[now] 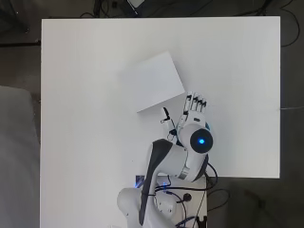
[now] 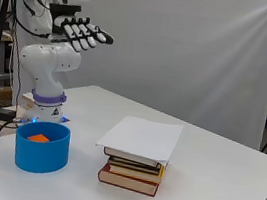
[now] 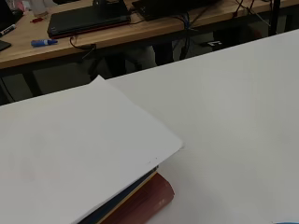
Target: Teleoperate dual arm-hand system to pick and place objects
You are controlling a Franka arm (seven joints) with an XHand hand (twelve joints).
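Hand [image 2: 83, 33] released, high above the bench [image 2: 222, 184].
Fingers straight, holding nothing; paper [image 1: 153, 81] covers the books [image 2: 132, 173] at its 11 o'clock overhead.

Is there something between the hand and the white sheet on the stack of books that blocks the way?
Nothing visible does. The hand hangs open, high above the table, apart from the white sheet that lies on the stack of books. Only air lies between them. The blue bowl stands to the side, out of the way.

Only the book stack [image 2: 133, 168] and blue bowl [image 2: 41, 153] interrupt the table [image 2: 223, 179].
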